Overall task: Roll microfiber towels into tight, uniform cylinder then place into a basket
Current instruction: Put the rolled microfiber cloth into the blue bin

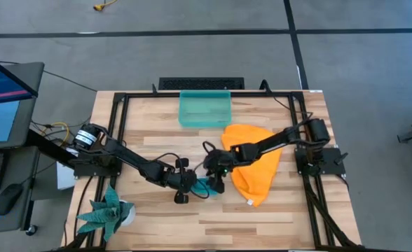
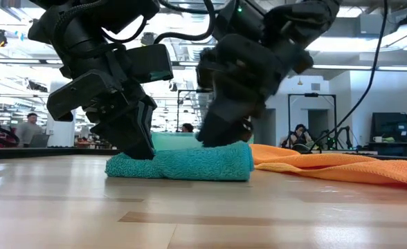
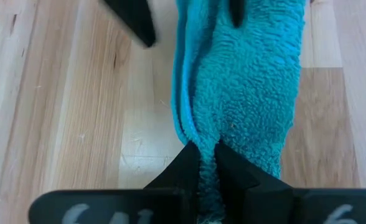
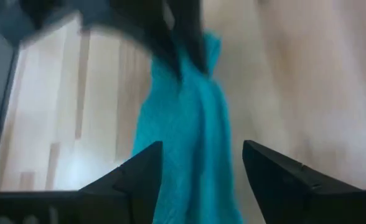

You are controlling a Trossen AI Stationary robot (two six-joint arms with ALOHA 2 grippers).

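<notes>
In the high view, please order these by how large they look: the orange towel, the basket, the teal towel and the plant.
1. orange towel
2. basket and plant: they look alike, so I do not rank them
3. teal towel, mostly hidden by the grippers

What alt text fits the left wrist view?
The left gripper is shut on one end of the rolled teal towel, which lies on the wooden table. The right gripper's dark fingers show at the roll's far end.
</notes>
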